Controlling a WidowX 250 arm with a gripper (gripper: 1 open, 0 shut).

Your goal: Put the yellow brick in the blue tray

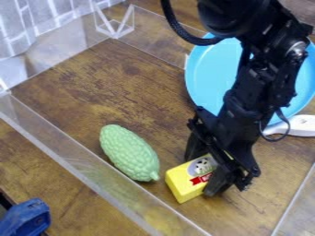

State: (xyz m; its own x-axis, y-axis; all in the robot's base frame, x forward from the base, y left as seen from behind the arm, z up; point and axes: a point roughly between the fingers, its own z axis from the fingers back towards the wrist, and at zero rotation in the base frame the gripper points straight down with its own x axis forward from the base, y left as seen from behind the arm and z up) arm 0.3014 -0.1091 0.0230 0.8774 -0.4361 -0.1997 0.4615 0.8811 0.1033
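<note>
A black robot gripper (212,175) points down over the yellow brick (190,180) on the wooden table (110,92), jaws part-open around it; grip unclear. The blue tray (215,74) lies behind.

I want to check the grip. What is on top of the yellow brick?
The pincer sits down over the yellow brick, covering its right part. Only part of the label shows; whether the fingers press it is hidden.

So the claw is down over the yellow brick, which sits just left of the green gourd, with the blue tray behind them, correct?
Not quite. In the camera view the yellow brick sits to the right of the green gourd, not left. The rest holds: the claw is down over the brick, and the blue tray lies behind them.
</note>
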